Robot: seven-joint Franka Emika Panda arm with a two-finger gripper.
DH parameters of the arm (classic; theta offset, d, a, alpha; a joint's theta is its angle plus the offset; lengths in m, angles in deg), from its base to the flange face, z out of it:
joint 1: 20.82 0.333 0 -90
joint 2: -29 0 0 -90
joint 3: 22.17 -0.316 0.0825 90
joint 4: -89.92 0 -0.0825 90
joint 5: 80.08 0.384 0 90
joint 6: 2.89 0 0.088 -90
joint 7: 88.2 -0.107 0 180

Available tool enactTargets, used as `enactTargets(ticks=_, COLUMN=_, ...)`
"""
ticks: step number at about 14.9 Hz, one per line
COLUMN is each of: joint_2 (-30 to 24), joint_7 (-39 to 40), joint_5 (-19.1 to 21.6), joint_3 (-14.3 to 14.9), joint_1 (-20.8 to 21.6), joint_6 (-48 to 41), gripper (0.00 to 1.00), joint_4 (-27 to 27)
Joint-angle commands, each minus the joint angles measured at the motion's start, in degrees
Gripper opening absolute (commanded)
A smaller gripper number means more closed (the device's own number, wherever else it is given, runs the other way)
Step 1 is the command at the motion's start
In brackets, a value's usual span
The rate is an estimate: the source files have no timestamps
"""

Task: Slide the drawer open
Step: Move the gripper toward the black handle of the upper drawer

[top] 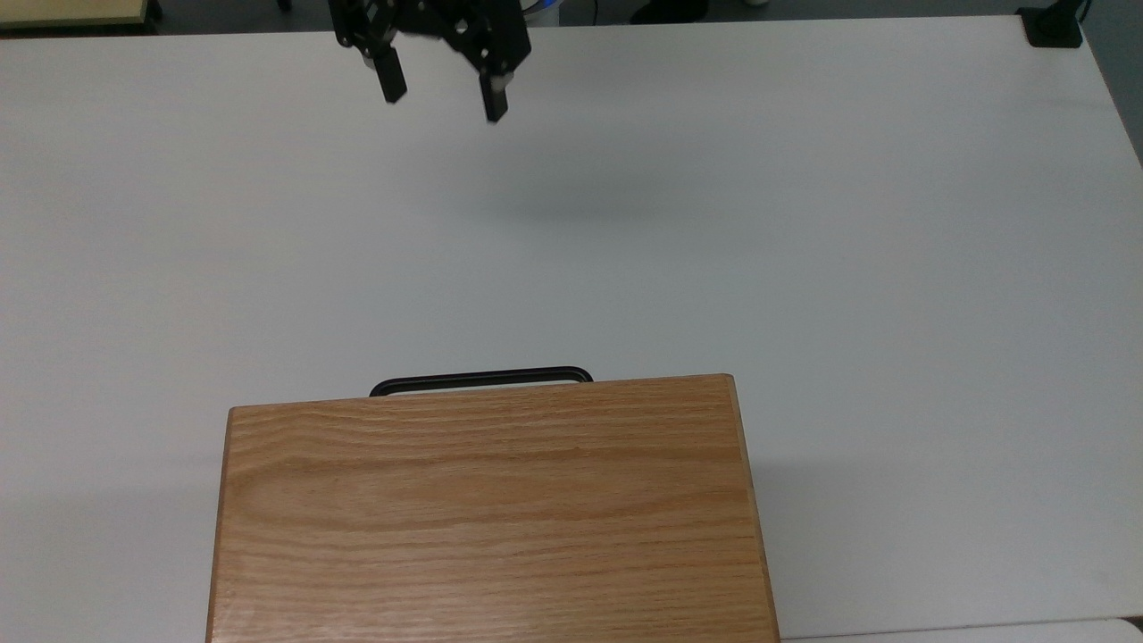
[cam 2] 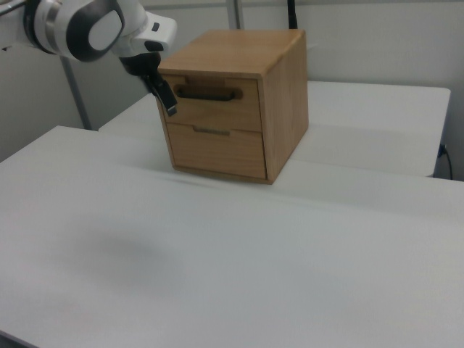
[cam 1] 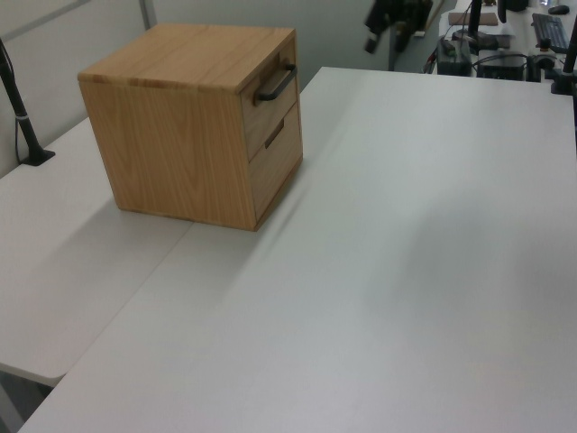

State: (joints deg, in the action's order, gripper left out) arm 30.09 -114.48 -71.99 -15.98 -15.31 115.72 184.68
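Drawer (cam 2: 215, 104), top front of the oak cabinet (top: 489, 509) on the white table (top: 804, 223), looks rigid and sliding; we would grasp its black bar handle (top: 482, 379) at mid-length; gripper (top: 442, 94) hangs well apart, fingers spread, empty.

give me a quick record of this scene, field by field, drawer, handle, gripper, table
drawer: upper of two in the wooden cabinet, shut, front flush
handle: black bar across the drawer front, untouched
gripper: open, in the air above the table's far side in the top view, well short of the handle
table: white, bare between gripper and cabinet
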Motion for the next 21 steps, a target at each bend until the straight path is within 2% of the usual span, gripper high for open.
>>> enactTargets(ticks=1, joint_2=5.0, joint_7=-28.4, joint_5=1.1, joint_3=0.1, joint_1=1.4, joint_6=16.6, gripper=1.00, joint_4=-0.2)
enactTargets(ticks=2, joint_2=6.1, joint_7=-33.6, joint_5=1.0, joint_3=0.1, joint_1=1.5, joint_6=19.0, gripper=1.00, joint_4=-0.3)
enactTargets(ticks=4, joint_2=9.3, joint_7=-39.3, joint_5=0.3, joint_3=0.1, joint_1=1.6, joint_6=21.0, gripper=0.97, joint_4=-1.8)
enactTargets(ticks=6, joint_2=11.2, joint_7=-40.9, joint_5=1.8, joint_3=0.1, joint_1=1.5, joint_6=23.1, gripper=0.76, joint_4=-2.4)
enactTargets(ticks=7, joint_2=12.5, joint_7=-43.6, joint_5=2.4, joint_3=0.1, joint_1=1.5, joint_6=26.3, gripper=0.56, joint_4=-3.0)
enactTargets(ticks=9, joint_2=14.0, joint_7=-45.5, joint_5=2.3, joint_3=0.1, joint_1=1.5, joint_6=29.9, gripper=0.46, joint_4=-3.5)
enactTargets(ticks=13, joint_2=19.7, joint_7=-47.4, joint_5=2.7, joint_3=0.1, joint_1=1.6, joint_6=33.7, gripper=0.45, joint_4=-9.0)
enactTargets(ticks=21, joint_2=24.9, joint_7=-47.4, joint_5=2.5, joint_3=-0.7, joint_1=2.4, joint_6=37.4, gripper=0.45, joint_4=-11.1)
